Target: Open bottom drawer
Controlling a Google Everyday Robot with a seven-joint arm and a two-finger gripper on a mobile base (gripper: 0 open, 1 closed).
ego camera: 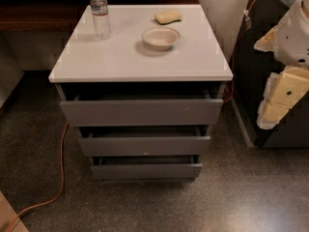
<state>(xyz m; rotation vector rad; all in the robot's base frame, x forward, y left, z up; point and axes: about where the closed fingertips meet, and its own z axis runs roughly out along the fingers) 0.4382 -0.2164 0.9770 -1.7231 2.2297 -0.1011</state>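
– Gripper (282,98): can't tell if it's spreading or pressing shut. It's hanging at the far right edge, cream-yellow blocks showing, standing apart from the cabinet (219,98).
– Where's the bottom drawer (146,170) sitting rel. to it?
– Down & left of the gripper, well apart. It's lying lowest in the cabinet: slimmest grey front, no handle. It's sticking out a little, w/ a thin dark strip of interior showing above the front.
– Other drawers?
– Mid drawer (145,145) is sitting just above it, white speck on its lower edge, also showing a gap. Top drawer (141,111), tallest front, is sitting roughly level w/ the gripper, to its left.
– Anything resting on the white top (120,62)?
– Water bottle (100,13) is standing upright at the back left, farthest from the gripper. Bowl (161,37) is sitting nearer, approx. centre. Sponge (168,17) is lying just behind the bowl, not touching it. All are sitting up & left of the gripper.
– Floor?
– Orange cable (60,168) is running over the speckled floor (241,197) on the cabinet's far side from the gripper.
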